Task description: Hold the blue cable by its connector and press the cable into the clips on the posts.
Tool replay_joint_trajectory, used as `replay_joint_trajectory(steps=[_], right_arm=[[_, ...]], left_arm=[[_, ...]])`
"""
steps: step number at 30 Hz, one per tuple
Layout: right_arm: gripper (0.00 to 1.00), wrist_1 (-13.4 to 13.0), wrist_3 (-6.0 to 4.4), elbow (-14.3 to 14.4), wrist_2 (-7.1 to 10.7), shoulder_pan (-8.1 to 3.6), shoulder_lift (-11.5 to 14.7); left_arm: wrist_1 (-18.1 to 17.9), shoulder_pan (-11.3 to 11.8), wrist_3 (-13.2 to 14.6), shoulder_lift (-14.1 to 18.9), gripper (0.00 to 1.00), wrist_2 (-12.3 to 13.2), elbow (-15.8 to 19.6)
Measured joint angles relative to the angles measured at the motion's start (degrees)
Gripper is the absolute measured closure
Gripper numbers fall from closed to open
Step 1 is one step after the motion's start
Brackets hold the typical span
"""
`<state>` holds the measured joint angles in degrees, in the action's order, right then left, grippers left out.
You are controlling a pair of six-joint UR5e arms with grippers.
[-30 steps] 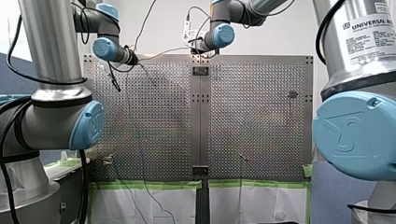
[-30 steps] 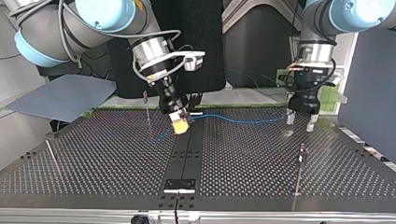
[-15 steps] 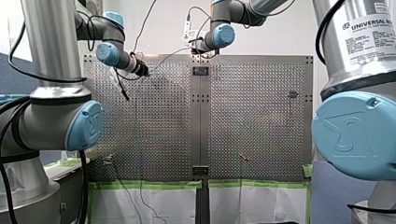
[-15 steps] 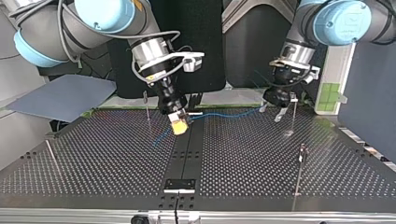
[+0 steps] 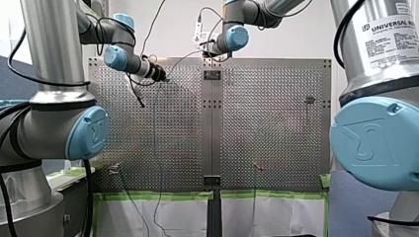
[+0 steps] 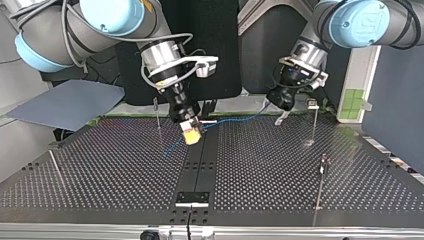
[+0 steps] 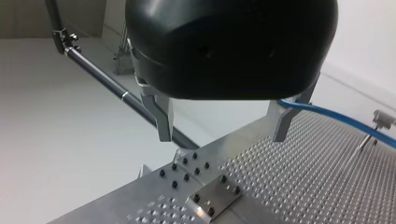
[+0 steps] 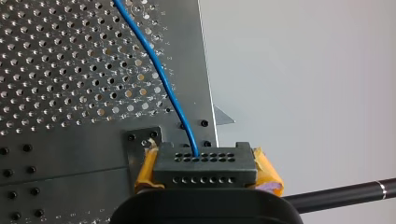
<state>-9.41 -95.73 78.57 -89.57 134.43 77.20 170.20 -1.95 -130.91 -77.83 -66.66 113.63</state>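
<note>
Perforated metal tabletop [image 6: 125,170]. Right tool [image 8: 208,173] clamps dark grey block connector [image 8: 205,161] between yellow pads [image 8: 147,173]; thin blue cable [image 6: 235,120] runs from it to left tool [image 7: 222,135], fingers [image 7: 163,123] spread, cable beside one finger. Judgement: close on cable, hold it taut, lower squarely onto clip-topped slim post [image 6: 314,125] nearby.
</note>
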Motion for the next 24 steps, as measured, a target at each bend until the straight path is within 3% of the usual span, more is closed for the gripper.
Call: replay_joint_trajectory(steps=[8,17,24], right_arm=[[1.00,0.0,-0.01,0.0,0.01,-0.13,0.0],[1.00,0.0,0.00,0.0,0.06,-0.23,0.0],[1.00,0.0,0.00,0.0,0.08,-0.11,0.0]], left_arm=[[0.1,0.6,1.0,1.5,0.02,2.7,-0.6],[-1.0,2.4,5.2,5.0,0.02,-0.9,-1.6],[-0.9,3.8,8.9,3.0,0.02,-4.6,-1.7]])
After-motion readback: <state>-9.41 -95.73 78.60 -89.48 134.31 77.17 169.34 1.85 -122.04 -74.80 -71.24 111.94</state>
